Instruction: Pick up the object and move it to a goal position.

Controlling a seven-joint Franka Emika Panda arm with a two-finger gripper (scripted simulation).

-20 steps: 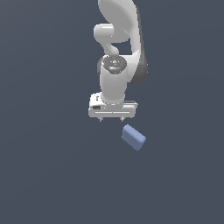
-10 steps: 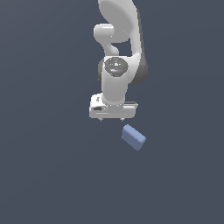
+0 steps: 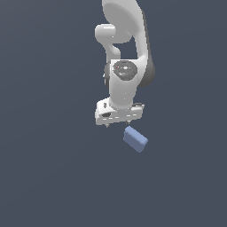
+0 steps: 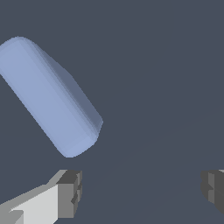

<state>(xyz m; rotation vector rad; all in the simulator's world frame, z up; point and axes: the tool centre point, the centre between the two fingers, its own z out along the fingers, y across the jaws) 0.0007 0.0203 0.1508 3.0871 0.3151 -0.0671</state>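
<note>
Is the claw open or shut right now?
Open: in the wrist view the claw fingers stand wide apart, with the blue block outside the gap.

Plain dark slate-blue backdrop (image 3: 44, 177), flat, even lighting

From my seat the block (image 3: 135, 138) reads as matte periwinkle plastic, smooth and plain, its rounded edges shading softly with no glint; up close (image 4: 50, 96) the surface stays even and unmarked. The arm (image 3: 126, 53) in the upper middle of the frame looks like smooth white moulded shell with a mild satin sheen and dark grey joint sections. I see the pincer (image 4: 140, 190) with flat, dull grey fingertips (image 4: 70, 192). The dark slate counter (image 3: 48, 177) appears uniformly matte, without texture.
</note>
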